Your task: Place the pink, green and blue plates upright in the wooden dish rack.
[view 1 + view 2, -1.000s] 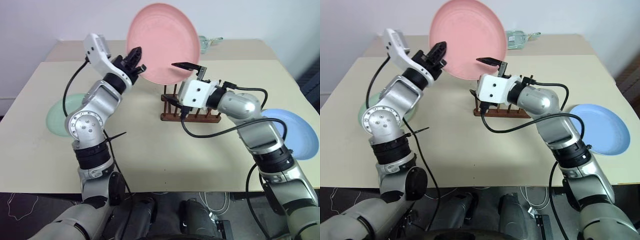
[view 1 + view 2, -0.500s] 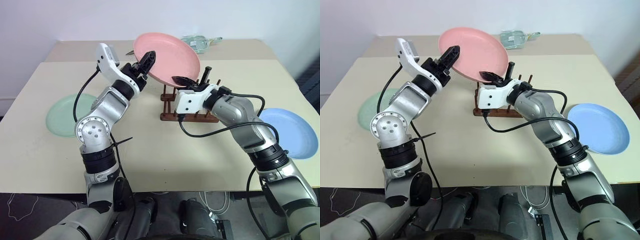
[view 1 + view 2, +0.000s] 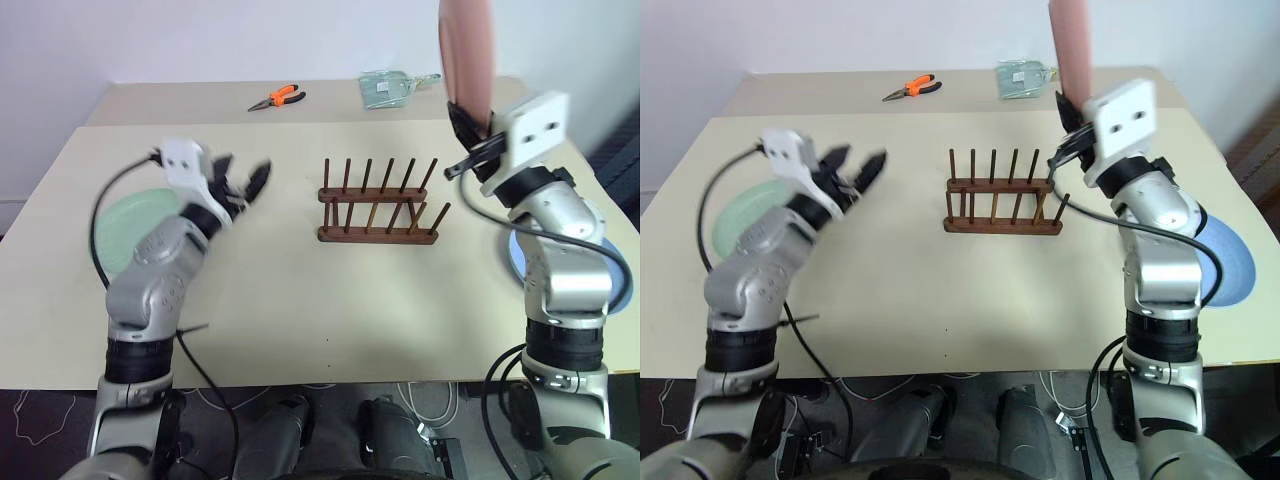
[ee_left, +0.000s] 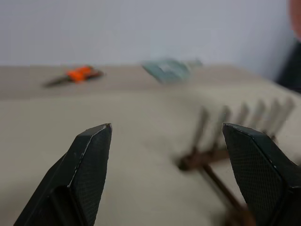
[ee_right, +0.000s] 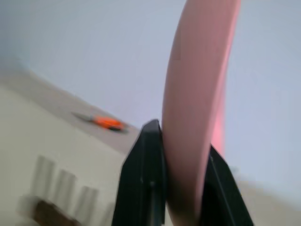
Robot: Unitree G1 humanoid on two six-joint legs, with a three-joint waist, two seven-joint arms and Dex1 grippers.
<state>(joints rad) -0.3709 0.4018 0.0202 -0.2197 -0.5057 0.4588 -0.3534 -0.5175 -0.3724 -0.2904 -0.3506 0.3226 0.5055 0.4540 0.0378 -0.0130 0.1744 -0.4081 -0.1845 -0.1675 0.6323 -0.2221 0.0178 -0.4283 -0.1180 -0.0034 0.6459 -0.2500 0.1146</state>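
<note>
1. Pale wall behind a beige counter (image 3: 300,300); orange pliers (image 3: 277,98) and a clear packet (image 3: 385,88) lie along its far edge.
2. Wooden dish rack (image 3: 378,205): mid-counter, all pegs bare.
3. Pink plate (image 3: 467,55): held on edge, upright, by the right claw (image 3: 470,135), whose fingers are pinched on its lower rim. It hangs above the rack's right end and to the right of it; the rack lies down and to the left of the claw.
4. Green plate (image 3: 125,225): flat at the left, part hidden behind the left arm.
5. Blue plate (image 3: 1218,260): flat at the right, behind the right arm.
6. Left claw (image 3: 240,185): wide, empty, beside the green plate.
7. Right wrist view confirms the pinch on the rim; the head views show the rack's slots most clearly.
</note>
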